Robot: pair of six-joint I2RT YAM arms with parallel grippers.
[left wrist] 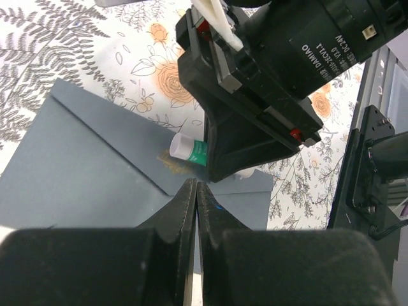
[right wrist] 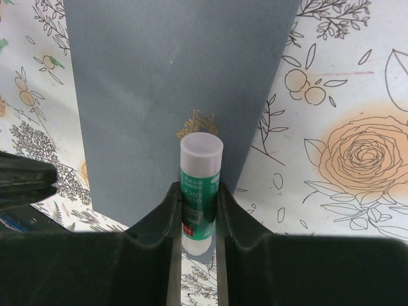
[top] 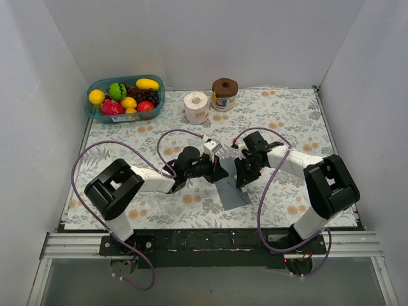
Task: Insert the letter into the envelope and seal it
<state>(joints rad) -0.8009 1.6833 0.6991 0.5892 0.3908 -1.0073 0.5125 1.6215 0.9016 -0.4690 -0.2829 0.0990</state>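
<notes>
The dark grey envelope [top: 231, 190] lies flat on the floral cloth between my two grippers. It fills the left of the left wrist view [left wrist: 76, 172] and the top of the right wrist view [right wrist: 159, 83]. Its gold seal [right wrist: 197, 122] shows just past a green-and-white glue stick [right wrist: 201, 185]. My right gripper [right wrist: 199, 188] is shut on that glue stick, with the white end pointing at the seal. From the left wrist the glue stick [left wrist: 189, 149] lies low over the envelope. My left gripper [left wrist: 196, 185] is shut, with nothing between its fingers, just above the envelope. The letter is out of view.
At the back stand a blue basket of fruit [top: 124, 97], a white paper roll [top: 196, 106] and a brown-lidded jar [top: 224, 94]. White walls close the table on three sides. The two grippers [top: 222, 173] [top: 241, 178] sit close together over the envelope.
</notes>
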